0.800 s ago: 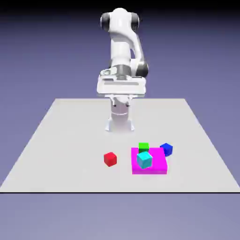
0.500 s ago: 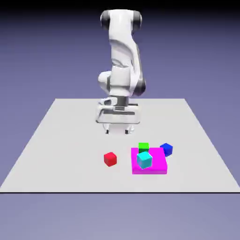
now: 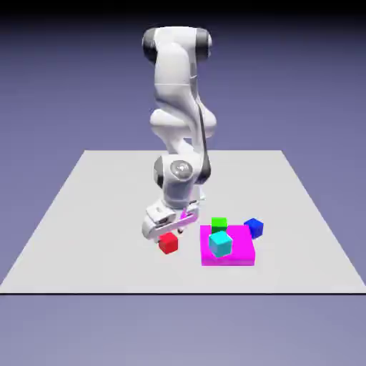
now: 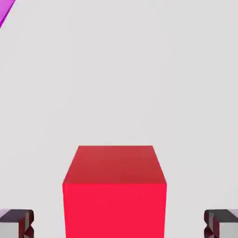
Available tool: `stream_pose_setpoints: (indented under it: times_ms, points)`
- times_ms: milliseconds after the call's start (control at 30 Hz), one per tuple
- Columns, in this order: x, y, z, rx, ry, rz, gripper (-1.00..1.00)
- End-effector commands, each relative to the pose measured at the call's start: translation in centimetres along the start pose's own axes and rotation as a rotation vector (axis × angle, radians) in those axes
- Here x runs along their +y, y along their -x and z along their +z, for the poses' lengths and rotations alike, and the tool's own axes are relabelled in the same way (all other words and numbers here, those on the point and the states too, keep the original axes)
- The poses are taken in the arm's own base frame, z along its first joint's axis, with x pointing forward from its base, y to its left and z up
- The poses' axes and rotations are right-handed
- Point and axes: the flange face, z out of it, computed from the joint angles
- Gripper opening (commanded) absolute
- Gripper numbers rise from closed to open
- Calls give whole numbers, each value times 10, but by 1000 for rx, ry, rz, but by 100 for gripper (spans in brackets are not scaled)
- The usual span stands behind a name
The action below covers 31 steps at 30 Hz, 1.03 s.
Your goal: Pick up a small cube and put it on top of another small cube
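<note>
Near the desk's (image 3: 107, 207) front edge, left of its middle in the exterior view, sits the red cube (image 4: 115, 209). We note jaws spread wide, the gripper (image 4: 119, 224) turned square to its faces, presumably so both fingers can straddle it and close evenly.

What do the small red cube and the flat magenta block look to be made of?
Small red cube: probably smooth matte plastic or painted wood; flat even colour per face, crisp edges, no grain or highlight.
Flat magenta block: same guess, uniform saturated colour, no visible texture. Rendered, so material stays open.
</note>
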Motion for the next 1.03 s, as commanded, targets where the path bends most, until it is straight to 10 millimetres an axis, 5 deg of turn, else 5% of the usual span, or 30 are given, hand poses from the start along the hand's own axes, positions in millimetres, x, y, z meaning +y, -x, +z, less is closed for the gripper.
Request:
stream_pose_setpoints:
  times_ms: [0,33,267,333,533,700,733,867,900,933,1000]
  points:
    - [0,0,3,0,0,0,0]
    - [0,0,3,0,0,0,-100]
    - [3,3,-63,0,0,0,-100]
    - [3,4,-66,-1,0,-1,-100]
    - [-74,-32,-145,3,11,43,-100]
    - [-151,-29,-216,-10,-10,51,-100]
    - [-151,-29,-216,-10,-10,51,-100]
    - [-155,-33,-150,-10,-9,51,-100]
    - [-155,-32,-147,-10,-9,51,-100]
    - [-155,-32,-147,-10,-9,51,100]
    - [-155,-33,-163,-10,-9,52,100]
